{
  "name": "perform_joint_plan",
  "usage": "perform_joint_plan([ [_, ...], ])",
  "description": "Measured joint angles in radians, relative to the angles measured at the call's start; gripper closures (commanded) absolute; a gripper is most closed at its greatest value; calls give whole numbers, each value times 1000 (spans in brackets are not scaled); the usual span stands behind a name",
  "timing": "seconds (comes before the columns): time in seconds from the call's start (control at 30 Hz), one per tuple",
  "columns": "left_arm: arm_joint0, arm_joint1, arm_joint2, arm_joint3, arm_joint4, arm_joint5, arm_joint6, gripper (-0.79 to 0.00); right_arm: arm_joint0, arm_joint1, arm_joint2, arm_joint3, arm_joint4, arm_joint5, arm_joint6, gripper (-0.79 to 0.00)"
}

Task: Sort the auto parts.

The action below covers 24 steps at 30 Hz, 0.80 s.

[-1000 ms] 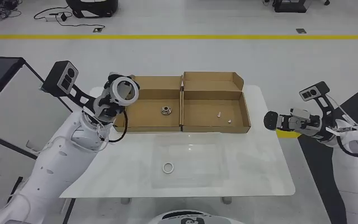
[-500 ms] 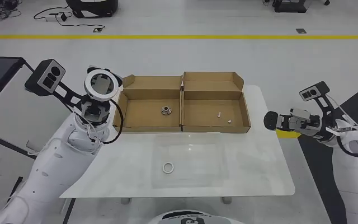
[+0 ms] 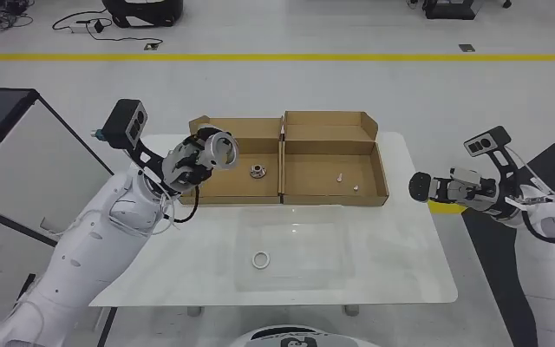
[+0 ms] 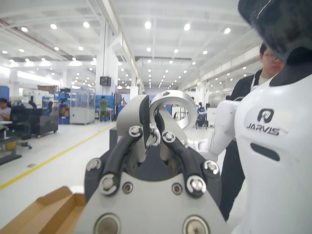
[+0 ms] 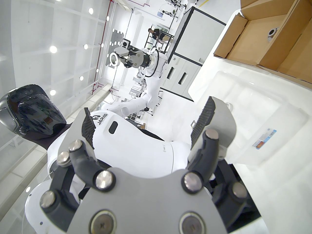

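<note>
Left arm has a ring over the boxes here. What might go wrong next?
1. The left gripper pinches the metal ring by one side of its band only; it could pivot or slip out.
2. The ring hangs near the outer wall of the left box, so a release here might clip the wall or bounce out.

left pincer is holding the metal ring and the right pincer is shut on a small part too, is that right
Not quite. The right pincer is open and empty, as the right wrist view shows. The left pincer does hold the metal ring.
</note>
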<state>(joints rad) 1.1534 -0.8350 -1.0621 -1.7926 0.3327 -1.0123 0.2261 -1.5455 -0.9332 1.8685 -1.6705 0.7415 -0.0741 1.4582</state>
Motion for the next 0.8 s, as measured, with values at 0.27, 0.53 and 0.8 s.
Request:
perform_joint_plan([
  [0.27,-59,-24,38,19,3,97,-121,0,0,0,0,0,0,0,0,-785],
  [0.53,-216,-66,104,66,34,248,-257,0,0,0,0,0,0,0,0,-785],
  [0.8,-348,-106,163,194,177,348,-361,0,0,0,0,0,0,0,0,-785],
])
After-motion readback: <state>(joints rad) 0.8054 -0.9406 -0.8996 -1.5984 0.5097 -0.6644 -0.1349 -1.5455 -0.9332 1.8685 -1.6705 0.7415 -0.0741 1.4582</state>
